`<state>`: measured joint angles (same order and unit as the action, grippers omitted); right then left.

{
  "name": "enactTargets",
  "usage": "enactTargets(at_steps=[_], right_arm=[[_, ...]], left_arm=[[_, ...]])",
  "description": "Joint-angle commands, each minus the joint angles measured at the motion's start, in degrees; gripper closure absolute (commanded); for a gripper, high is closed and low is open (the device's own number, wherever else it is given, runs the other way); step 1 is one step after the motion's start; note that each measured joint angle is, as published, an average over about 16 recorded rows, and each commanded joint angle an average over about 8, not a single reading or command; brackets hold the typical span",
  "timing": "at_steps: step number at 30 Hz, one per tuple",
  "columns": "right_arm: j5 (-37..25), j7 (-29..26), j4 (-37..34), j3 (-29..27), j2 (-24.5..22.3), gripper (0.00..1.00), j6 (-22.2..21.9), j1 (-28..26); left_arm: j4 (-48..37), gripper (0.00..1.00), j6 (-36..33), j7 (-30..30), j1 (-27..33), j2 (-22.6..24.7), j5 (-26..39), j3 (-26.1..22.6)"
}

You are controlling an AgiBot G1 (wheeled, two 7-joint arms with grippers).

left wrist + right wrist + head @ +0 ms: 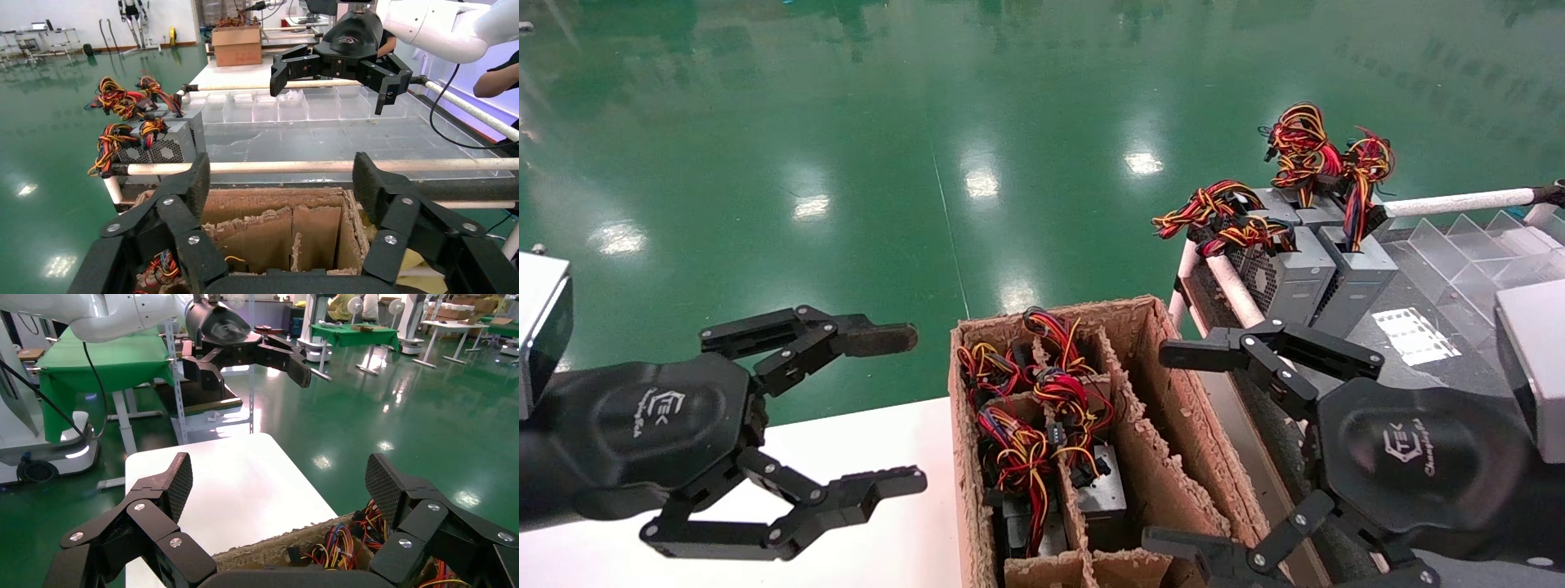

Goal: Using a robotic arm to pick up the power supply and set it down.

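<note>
Head view: nearest me I have both grippers spread wide and holding nothing; the left gripper [911, 412] hangs over the white table [878, 457], the right gripper [1173, 445] over the right edge of the brown cardboard divider box [1164, 392]; that box stands between the two, its left compartments stuffed with red, yellow and black wire bundles over grey power supplies [1099, 490], how many I cannot tell; its right compartment looks bare. Beyond the right gripper, a dark tray [1426, 310] framed by white rails carries clear plastic dividers [1475, 245] and what I count as four upright power supplies [1295, 273], close together at its far left corner, wires sprouting upward. Behind everything lies glossy green floor [846, 147] reflecting ceiling lights.
</note>
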<state>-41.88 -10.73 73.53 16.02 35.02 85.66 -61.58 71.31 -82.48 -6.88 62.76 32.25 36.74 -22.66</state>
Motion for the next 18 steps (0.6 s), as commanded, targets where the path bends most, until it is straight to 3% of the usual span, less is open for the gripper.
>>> enactTargets(at_steps=[1, 18], right_arm=[[0.0, 0.0, 0.0, 0.0, 0.0, 0.00, 0.0, 0.0], [0.0, 0.0, 0.0, 0.0, 0.0, 0.00, 0.0, 0.0]], left_arm=[[0.0, 1.00, 0.0, 0.0, 0.0, 0.0, 0.0, 0.0], [0.0, 1.00, 0.0, 0.0, 0.0, 0.0, 0.0, 0.0]])
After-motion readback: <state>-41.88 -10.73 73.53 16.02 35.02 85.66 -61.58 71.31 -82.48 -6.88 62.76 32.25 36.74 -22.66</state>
